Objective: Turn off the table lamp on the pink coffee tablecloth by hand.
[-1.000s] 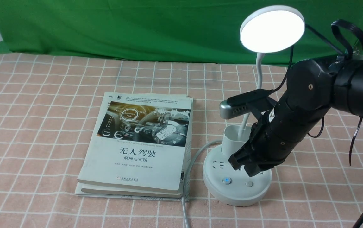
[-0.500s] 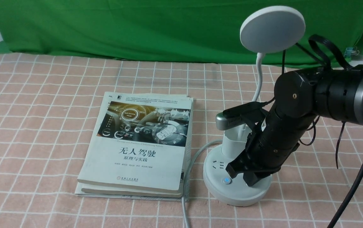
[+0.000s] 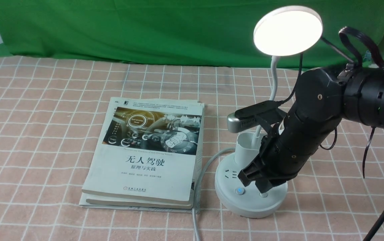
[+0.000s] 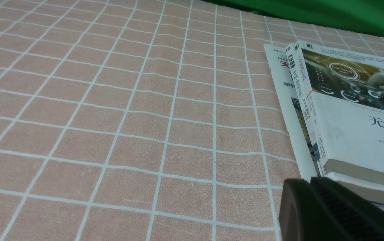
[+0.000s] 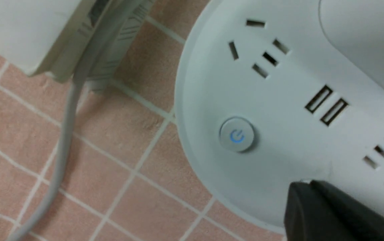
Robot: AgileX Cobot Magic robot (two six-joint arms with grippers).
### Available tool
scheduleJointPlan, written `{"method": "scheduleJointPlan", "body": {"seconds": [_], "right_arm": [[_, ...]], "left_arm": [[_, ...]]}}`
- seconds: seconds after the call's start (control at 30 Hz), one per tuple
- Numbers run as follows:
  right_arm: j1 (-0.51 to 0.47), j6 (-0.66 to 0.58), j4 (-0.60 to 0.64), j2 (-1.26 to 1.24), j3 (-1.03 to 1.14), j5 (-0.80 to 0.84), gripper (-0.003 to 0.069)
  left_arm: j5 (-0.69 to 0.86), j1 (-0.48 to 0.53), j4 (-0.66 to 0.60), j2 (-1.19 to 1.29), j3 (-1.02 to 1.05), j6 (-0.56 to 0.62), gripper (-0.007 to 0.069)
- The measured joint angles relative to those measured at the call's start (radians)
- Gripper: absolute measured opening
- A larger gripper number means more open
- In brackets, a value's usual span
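1. The table lamp (image 3: 245,147) stands on the pink checked tablecloth (image 3: 44,117) that covers the bench. It is right of centre, just beside a stack of books (image 3: 145,154).
2. The lamp's long axis is upright. Its round base (image 3: 242,204) sits flat on the cloth. The thin neck (image 3: 274,77) rises from the cup holder, curving slightly. The disc head (image 3: 288,30) is at the top, in front of the green backdrop (image 3: 145,30).
3. The face of the head points toward my front camera, and it is lit.
4. The base carries two buttons on its near side. The left button (image 3: 239,191) shows a blue power symbol.
5. A grey cord (image 3: 205,167) leaves the left side of the base and runs along the books toward the near edge.
6. The right arm (image 3: 312,127) reaches in from the right and slopes down and to the left over the base. I read the right jaws as together, with no gap at the tip.
7. The tip is directly over the right button (image 3: 263,194). I cannot tell whether it touches the button.
8. The left jaws show in the left wrist view, and their tip in the bottom left corner of the front view. They are well above bare cloth near the books, and the two dark fingers (image 4: 332,214) meet without a gap.
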Motion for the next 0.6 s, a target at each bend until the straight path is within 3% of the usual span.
{"method": "scheduleJointPlan", "body": {"seconds": [0.33, 0.6], "right_arm": [[0.000, -0.001, 0.000, 0.038, -0.003, -0.004, 0.0042], [0.000, 0.000, -0.023, -0.104, 0.000, 0.033, 0.0042]], "left_arm": [[0.000, 0.000, 0.000, 0.000, 0.000, 0.000, 0.0006], [0.000, 0.000, 0.000, 0.000, 0.000, 0.000, 0.0006]]}}
